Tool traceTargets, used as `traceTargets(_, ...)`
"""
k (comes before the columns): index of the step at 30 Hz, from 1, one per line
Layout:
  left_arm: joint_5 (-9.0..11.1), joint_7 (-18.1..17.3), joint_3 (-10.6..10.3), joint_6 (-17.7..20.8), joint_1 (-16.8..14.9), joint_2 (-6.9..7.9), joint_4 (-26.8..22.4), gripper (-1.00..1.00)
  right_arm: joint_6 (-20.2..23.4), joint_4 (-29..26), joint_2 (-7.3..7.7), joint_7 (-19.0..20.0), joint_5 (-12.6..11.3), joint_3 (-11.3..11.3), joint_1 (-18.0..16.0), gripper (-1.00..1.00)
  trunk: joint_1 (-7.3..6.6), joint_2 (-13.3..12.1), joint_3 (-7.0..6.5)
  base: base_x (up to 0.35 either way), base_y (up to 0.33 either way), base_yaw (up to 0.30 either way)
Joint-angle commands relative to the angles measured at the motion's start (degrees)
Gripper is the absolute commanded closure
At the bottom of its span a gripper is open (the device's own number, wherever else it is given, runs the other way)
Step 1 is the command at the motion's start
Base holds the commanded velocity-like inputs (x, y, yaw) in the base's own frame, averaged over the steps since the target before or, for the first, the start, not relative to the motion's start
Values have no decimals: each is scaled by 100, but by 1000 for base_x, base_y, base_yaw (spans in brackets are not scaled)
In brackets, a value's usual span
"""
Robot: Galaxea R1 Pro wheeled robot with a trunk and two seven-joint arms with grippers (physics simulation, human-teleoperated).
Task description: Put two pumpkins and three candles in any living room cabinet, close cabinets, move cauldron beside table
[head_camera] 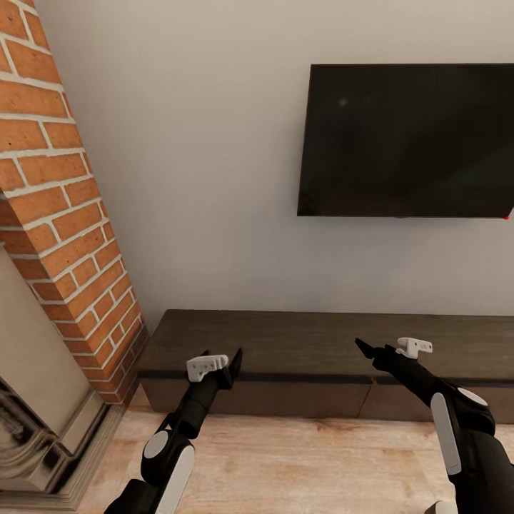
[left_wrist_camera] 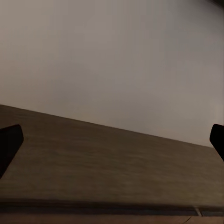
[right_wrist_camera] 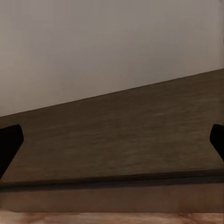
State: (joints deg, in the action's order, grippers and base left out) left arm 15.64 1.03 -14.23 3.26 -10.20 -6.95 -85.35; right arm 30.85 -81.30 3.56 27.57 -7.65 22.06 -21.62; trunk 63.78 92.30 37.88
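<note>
The robot faces the cabinet (head_camera: 300, 343), closed against the wall, both the left gripper (head_camera: 223, 363) and right gripper (head_camera: 389, 350) empty, fingers spread wide, presumably poised to open a drawer front.

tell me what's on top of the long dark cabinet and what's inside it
The cabinet has a bare top, with a wall-mounted TV above it. Its drawer fronts are shut, so the inside cannot be seen.
</note>
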Motion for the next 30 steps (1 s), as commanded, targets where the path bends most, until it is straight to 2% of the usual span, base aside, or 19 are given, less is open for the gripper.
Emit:
traceTargets(1,0,-2,10,0,0,0,0,-100,0,0,0,1,0,0,0,-100,0,0,0,0,0,0)
traceTargets(22,-6,-71,-36,-4,0,27,14,-100,0,8,-10,37,-4,-11,0,-100,0,0,0,0,0,0)
traceTargets(27,-16,-58,-261,-6,0,35,30,-100,0,6,-14,43,-3,-17,0,-100,0,0,0,0,0,0)
traceTargets(30,-20,-36,-321,-7,0,37,39,-100,1,3,-13,48,-7,-17,0,-100,0,0,0,0,0,0)
